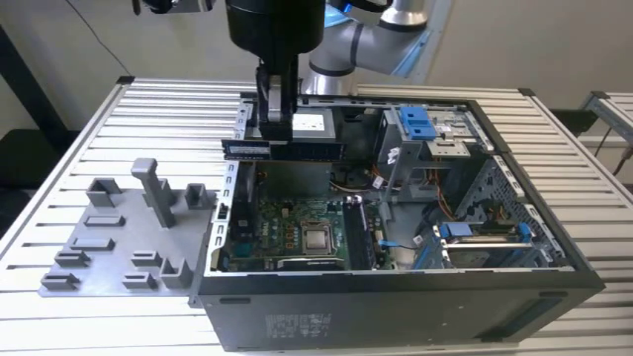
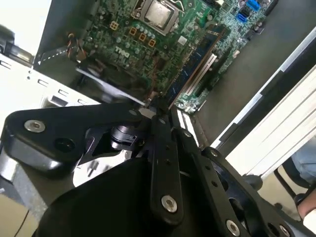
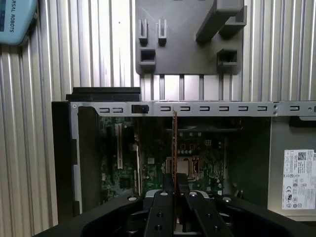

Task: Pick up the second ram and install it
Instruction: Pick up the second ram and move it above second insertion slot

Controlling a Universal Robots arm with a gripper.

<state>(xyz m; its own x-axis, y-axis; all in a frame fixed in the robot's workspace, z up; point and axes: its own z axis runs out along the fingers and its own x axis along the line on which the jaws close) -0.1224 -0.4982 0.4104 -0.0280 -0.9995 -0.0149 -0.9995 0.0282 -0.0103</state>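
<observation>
The second ram [image 1: 284, 150] is a long dark stick held level and on edge, above the back-left corner of the open computer case [image 1: 396, 311]. My gripper [image 1: 279, 136] is shut on its top edge and points straight down. In the first wrist view the ram [image 3: 175, 140] shows edge-on as a thin line running out from between the fingers [image 3: 168, 183], over the motherboard [image 3: 197, 153]. In the second wrist view the gripper [image 2: 159, 111] hangs above the memory slots [image 2: 200, 69], where another stick [image 2: 190, 64] sits beside a white slot.
A grey plastic tray [image 1: 109, 245] with blocks and posts lies on the slatted table [image 1: 89, 133], to the exterior view's left of the case. Inside the case are the processor socket [image 1: 318, 239], cables, a power supply [image 1: 316, 122] and blue drive brackets [image 1: 416, 122].
</observation>
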